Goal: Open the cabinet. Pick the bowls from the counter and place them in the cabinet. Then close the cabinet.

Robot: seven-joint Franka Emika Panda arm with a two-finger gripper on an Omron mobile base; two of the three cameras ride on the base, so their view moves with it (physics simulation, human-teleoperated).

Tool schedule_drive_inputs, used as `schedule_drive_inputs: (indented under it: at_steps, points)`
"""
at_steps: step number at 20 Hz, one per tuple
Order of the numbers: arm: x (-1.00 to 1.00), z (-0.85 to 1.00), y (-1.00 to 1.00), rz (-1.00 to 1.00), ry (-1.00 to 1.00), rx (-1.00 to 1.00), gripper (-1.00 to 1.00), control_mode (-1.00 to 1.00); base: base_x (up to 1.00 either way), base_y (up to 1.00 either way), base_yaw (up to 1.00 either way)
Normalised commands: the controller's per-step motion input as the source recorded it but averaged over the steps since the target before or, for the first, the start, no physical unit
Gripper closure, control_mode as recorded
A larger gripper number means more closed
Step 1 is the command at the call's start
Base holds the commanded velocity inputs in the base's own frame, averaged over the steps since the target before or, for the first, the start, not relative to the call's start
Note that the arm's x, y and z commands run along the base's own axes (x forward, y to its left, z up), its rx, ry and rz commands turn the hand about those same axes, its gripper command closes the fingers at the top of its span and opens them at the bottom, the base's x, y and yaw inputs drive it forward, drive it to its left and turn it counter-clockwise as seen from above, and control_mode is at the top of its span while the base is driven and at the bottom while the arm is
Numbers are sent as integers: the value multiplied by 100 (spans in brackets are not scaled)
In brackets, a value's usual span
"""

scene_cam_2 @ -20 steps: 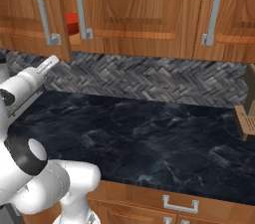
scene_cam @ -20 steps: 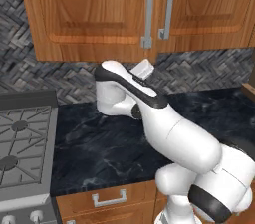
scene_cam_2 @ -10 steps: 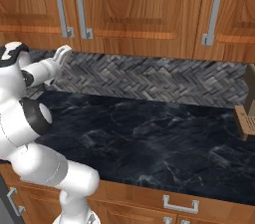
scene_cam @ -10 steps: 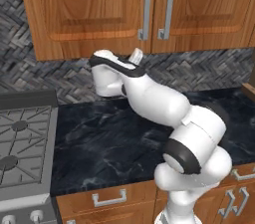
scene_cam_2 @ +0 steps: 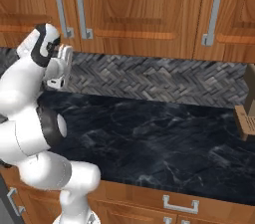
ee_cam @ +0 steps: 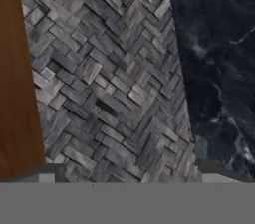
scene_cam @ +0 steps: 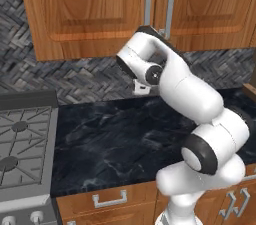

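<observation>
While the hand [scene_cam_2: 62, 71] hangs up off the surface [scene_cam_2: 164, 143], its two fingers are spread wide and nothing is between them. In the hand view two dark fingertips [ee_cam: 50, 172] sit far apart at the bottom, and the hand looks at the grey zigzag tile wall [ee_cam: 109, 78]. The wall is close in front of the hand. A brown wood edge [ee_cam: 15, 68] runs down one side of that view and the dark stone runs down the other.

Just above the hand is the cabinet [scene_cam: 100, 14]. Both of its brown doors are shut, so what is inside is hidden. Its two long silver handles [scene_cam: 157, 4] stand side by side, a little above the hand. In the right base view the same two handles [scene_cam_2: 72, 6] are right over the hand too.

Below the hand the dark surface [scene_cam: 115, 139] is black-blue with pale lines. To one side of the hand, well apart from it, is the grey stove [scene_cam: 22, 149]. Far across the surface on the other side, a brown wooden thing [scene_cam_2: 246, 116] stands at the edge of the picture; I cannot tell what it is.

Under the surface are low drawers [scene_cam: 110, 201] with small silver handles, all shut
</observation>
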Motion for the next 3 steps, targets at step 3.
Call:
schedule_drive_inputs:
  at_steps: [3]
  points:
    - [54,50,0,-29,88,-30,-100,-100,0,0,0]
